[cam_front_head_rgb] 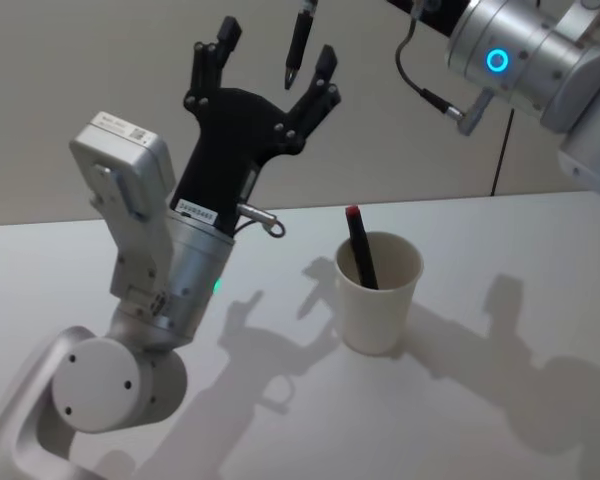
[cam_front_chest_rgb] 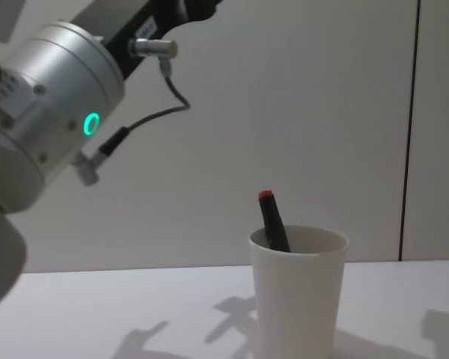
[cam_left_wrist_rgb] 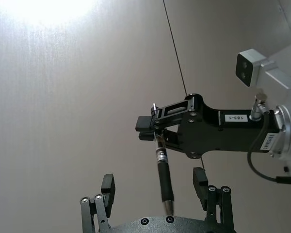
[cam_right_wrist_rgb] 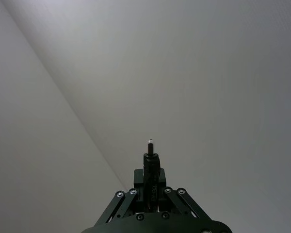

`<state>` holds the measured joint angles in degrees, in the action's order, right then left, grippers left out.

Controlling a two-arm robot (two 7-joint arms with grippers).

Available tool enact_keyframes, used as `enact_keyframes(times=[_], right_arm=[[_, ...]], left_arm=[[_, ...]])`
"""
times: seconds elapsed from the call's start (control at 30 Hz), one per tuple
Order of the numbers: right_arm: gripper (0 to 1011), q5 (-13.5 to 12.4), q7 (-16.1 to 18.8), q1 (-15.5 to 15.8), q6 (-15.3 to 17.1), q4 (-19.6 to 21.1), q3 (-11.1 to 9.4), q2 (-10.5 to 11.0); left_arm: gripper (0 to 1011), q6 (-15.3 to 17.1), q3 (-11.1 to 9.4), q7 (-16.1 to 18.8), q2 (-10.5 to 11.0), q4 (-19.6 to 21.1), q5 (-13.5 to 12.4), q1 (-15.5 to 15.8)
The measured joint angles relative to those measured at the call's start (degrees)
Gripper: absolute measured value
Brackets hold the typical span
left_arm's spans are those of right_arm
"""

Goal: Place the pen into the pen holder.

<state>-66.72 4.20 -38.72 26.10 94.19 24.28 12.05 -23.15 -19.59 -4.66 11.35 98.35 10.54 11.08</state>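
A black pen (cam_front_head_rgb: 299, 45) hangs tip down above the table, with my right gripper (cam_left_wrist_rgb: 153, 130) shut on its upper end. In the right wrist view the same pen (cam_right_wrist_rgb: 151, 167) sticks out between that gripper's (cam_right_wrist_rgb: 150, 178) closed fingers. My left gripper (cam_front_head_rgb: 275, 52) is raised with its fingers spread open on either side of the pen's tip, not touching it. The left wrist view shows the pen (cam_left_wrist_rgb: 163, 174) pointing down between those open fingers (cam_left_wrist_rgb: 107, 185). The pen holder (cam_front_head_rgb: 378, 292), a white paper cup, stands on the table to the right and below. It holds another black pen with a red end (cam_front_head_rgb: 359, 245).
The white table (cam_front_head_rgb: 500, 400) spreads around the cup, with a plain wall behind. My right arm (cam_front_head_rgb: 525, 50) reaches in from the upper right. The chest view has the cup (cam_front_chest_rgb: 298, 295) at the lower right of centre and my left arm (cam_front_chest_rgb: 49, 112) large at the left.
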Motion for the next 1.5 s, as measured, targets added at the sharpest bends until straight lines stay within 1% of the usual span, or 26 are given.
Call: enact_keyframes(times=[0.1,0.23,0.37,0.4,0.43,0.5,0.53,0.57,0.67,0.7,0.8,0.9,0.97,1.07,1.1,1.23,1.27,1.3,1.33,1.47,1.5], right_arm=[[132,0.05,-0.02,0.18,-0.22,0.18,0.0,0.21],[132,0.41,-0.48,0.94,-1.11,0.87,-0.06,1.02],[132,0.77,-1.12,1.88,-2.24,1.76,-0.37,2.12],[132,0.83,-1.32,2.09,-2.48,1.95,-0.45,2.36],[132,0.87,-1.47,2.3,-2.74,2.14,-0.53,2.61],[132,1.01,-2.01,3.05,-3.54,2.78,-0.85,3.57],[131,1.08,-2.47,3.64,-4.17,3.27,-1.09,4.27],[132,1.09,-2.64,3.9,-4.43,3.48,-1.18,4.58],[132,1.13,-3.29,5.03,-5.4,4.37,-1.52,5.87],[131,1.14,-3.39,5.19,-5.56,4.51,-1.55,6.04],[132,1.25,-3.74,6.27,-6.02,5.38,-1.64,7.11],[131,1.63,-3.75,7.05,-6.09,6.04,-1.51,7.69],[131,1.98,-3.63,7.45,-6.06,6.35,-1.26,7.9],[132,3.51,-2.84,8.18,-5.69,6.91,-0.43,8.11],[132,3.51,-2.84,8.18,-5.69,6.91,-0.43,8.11],[132,6.53,-1.44,9.1,-5.55,7.26,1.12,8.03],[132,7.69,-0.93,9.38,-5.66,7.27,1.62,7.97],[132,7.69,-0.93,9.38,-5.66,7.27,1.62,7.97],[132,9.03,-0.38,9.67,-5.92,7.27,2.18,7.9],[132,12.36,0.8,10.42,-7.12,7.01,3.56,7.67],[132,13.54,1.11,10.74,-7.7,6.8,4.12,7.53]], left_arm=[[1001,0.91,0.45,0.64,0.64,0.79,-0.85,-0.29],[1001,3.06,1.52,1.72,2.23,2.56,-2.18,-0.98],[1001,5.93,3.05,2.58,4.62,4.92,-2.97,-2.05],[1001,7.15,3.8,2.97,5.85,6.14,-3.02,-2.71],[1001,7.82,4.16,3.14,6.4,6.64,-3.02,-3.01],[1001,9.99,5.36,3.73,8.33,8.52,-2.8,-4.16],[1001,10.6,5.61,3.93,8.72,8.89,-2.65,-4.45],[1001,12.15,6.54,4.46,10.15,10.27,-2.21,-5.46],[1001,13.97,7.85,5.34,12.09,12.22,-1.65,-7.06],[1001,15.14,8.65,6.17,13.33,13.36,-1.3,-8.22],[1001,16.34,9.9,7.24,14.82,15.07,-1.01,-9.7],[1001,17.8,11.88,9.04,17.13,17.42,-0.6,-12.28],[1001,18.26,12.49,9.61,17.82,18.18,-0.47,-13.08],[1001,18.96,13.57,10.62,19.03,19.47,-0.27,-14.46],[1001,19.08,13.76,10.77,19.24,19.7,-0.23,-14.71],[1001,19.85,14.85,11.73,20.46,21.0,-0.03,-16.15],[1001,19.91,14.99,11.8,20.62,21.17,-0.01,-16.33],[1001,20.11,15.25,12.02,20.88,21.47,0.02,-16.67],[1001,20.18,15.4,12.08,20.99,21.62,0.03,-16.86],[1001,20.59,15.67,12.08,21.13,21.91,0.1,-17.12],[1001,20.71,15.7,12.01,21.15,21.94,0.17,-17.13]])
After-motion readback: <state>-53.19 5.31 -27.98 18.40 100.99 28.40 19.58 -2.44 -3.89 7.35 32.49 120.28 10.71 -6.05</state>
